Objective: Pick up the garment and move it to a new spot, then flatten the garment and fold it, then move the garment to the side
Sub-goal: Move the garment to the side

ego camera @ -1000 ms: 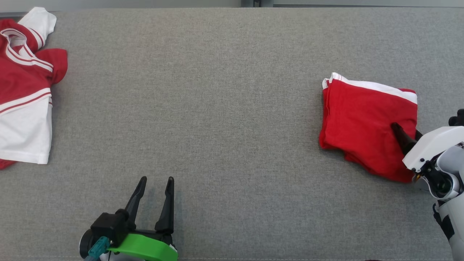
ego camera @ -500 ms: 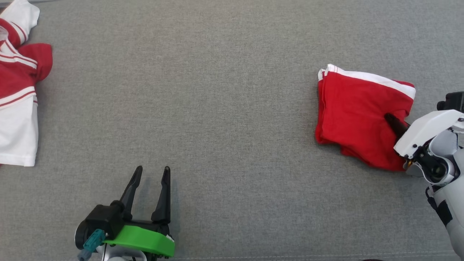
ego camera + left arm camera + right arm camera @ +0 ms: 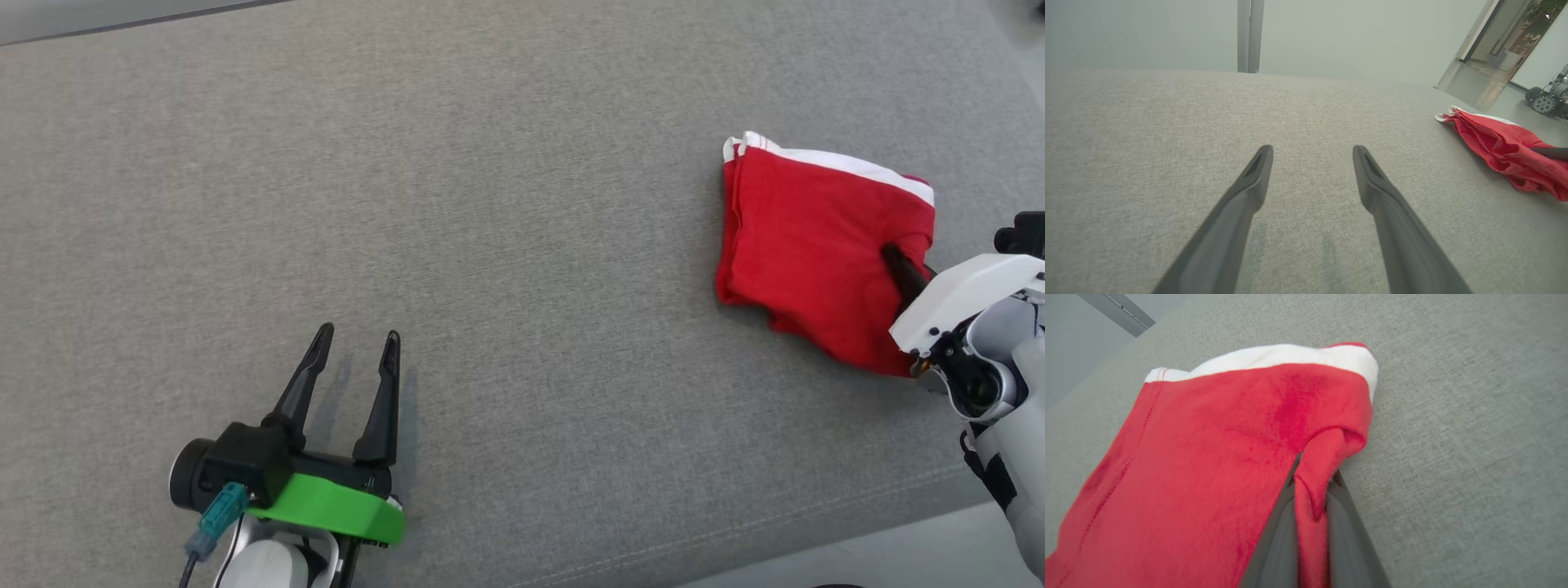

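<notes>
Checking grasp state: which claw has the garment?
The right claw, shut on a fold of the red garment; the left claw stands open over bare grey fabric, well apart.

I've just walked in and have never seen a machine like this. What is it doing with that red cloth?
The robot is working on a red garment with a white band, which lies folded on a grey surface. Its right pincer is shut on a pinch of cloth at the garment's near edge, probably to shift it aside. The left pincer is open over bare surface, well apart from the garment and holding nothing.
</notes>
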Controlling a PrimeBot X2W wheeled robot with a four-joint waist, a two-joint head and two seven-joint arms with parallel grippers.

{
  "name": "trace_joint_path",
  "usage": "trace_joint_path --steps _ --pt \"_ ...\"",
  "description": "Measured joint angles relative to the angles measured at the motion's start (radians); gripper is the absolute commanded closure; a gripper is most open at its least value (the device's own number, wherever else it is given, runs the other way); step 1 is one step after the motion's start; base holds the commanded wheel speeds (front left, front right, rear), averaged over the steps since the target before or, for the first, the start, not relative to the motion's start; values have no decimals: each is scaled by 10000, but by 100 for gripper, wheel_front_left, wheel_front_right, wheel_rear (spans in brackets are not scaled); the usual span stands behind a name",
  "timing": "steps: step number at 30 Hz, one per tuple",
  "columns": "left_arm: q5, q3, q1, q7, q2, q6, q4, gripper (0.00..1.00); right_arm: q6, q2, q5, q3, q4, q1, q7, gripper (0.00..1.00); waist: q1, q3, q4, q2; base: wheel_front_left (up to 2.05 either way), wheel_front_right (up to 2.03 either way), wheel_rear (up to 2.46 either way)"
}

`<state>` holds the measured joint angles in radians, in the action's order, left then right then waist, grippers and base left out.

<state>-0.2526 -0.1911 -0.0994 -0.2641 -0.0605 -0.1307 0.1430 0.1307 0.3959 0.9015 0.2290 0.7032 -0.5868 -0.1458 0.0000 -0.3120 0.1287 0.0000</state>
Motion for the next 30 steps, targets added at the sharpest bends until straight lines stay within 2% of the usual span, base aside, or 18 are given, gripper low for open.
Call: trace_joint_path --steps 5,11,21,27,28,29,30 --pt "40 -424 -420 0 -142 0 52 0 0 205 -548 186 637 -386 903 100 0 -377 625 0 0 0 0" --pt "-82 -589 -573 0 -90 0 142 0 2 719 -1519 550 1375 -1645 1459 100 0 -1004 781 0 0 0 0" --pt "-127 -709 -423 0 50 0 130 0 6 2483 -3557 1003 2836 -3693 1229 100 0 -1382 -201 1 0 0 0" --pt "-155 -683 -193 0 71 0 36 0 6 2711 -4456 1174 3557 -4234 1198 100 1 -1477 -815 0 0 0 0" --pt "-155 -654 -174 0 77 0 2 0 6 2709 -4491 1147 3664 -4292 1197 88 0 -1503 -878 0 0 0 0" --pt "-153 -621 -175 0 86 0 -50 0 6 2698 -4495 1083 3787 -4376 1197 81 0 -1547 -918 0 0 0 0" --pt "-153 -579 -183 0 88 0 -77 0 6 2698 -4556 1057 3921 -4446 1193 19 0 -1596 -943 0 0 0 0"
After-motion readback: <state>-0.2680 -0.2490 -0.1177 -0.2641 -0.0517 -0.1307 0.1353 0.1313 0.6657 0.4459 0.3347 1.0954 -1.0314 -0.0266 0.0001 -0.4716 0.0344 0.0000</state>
